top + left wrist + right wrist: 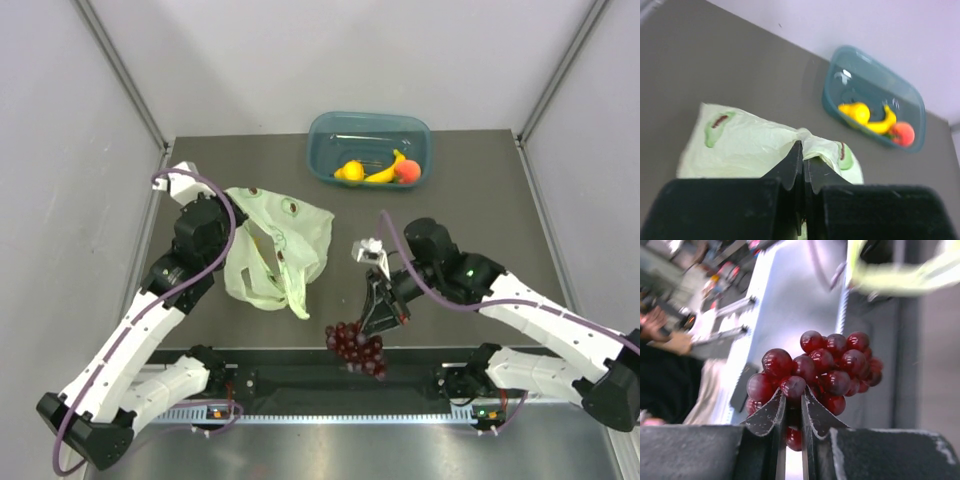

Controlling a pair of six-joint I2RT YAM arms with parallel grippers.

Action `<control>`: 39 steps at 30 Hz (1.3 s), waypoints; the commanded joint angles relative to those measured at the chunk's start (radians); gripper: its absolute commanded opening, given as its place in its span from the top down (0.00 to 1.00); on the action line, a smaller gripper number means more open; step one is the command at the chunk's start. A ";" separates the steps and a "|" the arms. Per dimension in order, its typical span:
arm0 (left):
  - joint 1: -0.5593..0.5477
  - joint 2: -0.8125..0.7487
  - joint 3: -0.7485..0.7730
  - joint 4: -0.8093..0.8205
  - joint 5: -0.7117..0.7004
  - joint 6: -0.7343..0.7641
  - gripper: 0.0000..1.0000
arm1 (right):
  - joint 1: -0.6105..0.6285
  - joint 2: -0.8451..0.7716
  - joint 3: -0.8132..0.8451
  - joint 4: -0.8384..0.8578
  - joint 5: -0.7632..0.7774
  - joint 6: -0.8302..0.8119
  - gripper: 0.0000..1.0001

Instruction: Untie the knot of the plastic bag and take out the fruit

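Near table (480, 200) edge: right gripper (793, 396) jaws clamped on the grape bunch (825, 367) (dark purple, well apart from the bag). Mid-left: plastic bag (275, 245) hangs crumpled. Left gripper (803, 150) jaws are together at its edge, pinching the film. Far: teal tub (325, 135) holds banana (385, 172), yellow fruit (349, 171), peach (407, 170).

Dark table (480, 200) bears teal tub; plastic bag (300, 225) is held up.
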 commanded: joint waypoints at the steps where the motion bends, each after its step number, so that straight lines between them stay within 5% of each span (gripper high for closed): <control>1: 0.004 -0.022 0.032 -0.053 0.192 0.087 1.00 | -0.089 -0.002 0.145 0.021 0.019 -0.049 1.00; 9: 0.004 -0.017 0.021 -0.268 0.470 0.136 1.00 | -0.314 0.160 0.304 0.048 0.208 -0.017 1.00; 16: 0.004 0.105 0.059 -0.403 0.731 0.204 1.00 | -0.425 0.464 0.579 0.149 0.437 0.073 1.00; 21: 0.004 0.096 0.069 -0.363 0.768 0.213 1.00 | -0.494 0.669 0.766 0.225 0.605 0.170 1.00; 27: 0.004 0.038 0.076 -0.300 0.754 0.193 1.00 | -0.534 1.026 1.088 0.139 0.850 0.195 1.00; 35: 0.004 0.003 0.066 -0.208 0.817 0.155 1.00 | -0.554 1.298 1.378 0.071 1.042 0.225 1.00; 37: 0.004 -0.005 0.050 -0.191 0.814 0.132 1.00 | -0.560 1.338 1.423 0.052 1.051 0.227 0.91; 38: 0.004 -0.011 0.038 -0.147 0.809 0.118 1.00 | -0.561 1.347 1.440 0.044 1.045 0.224 0.68; 39: 0.004 -0.020 0.002 -0.119 0.799 0.086 1.00 | -0.569 1.357 1.458 0.036 1.036 0.224 0.61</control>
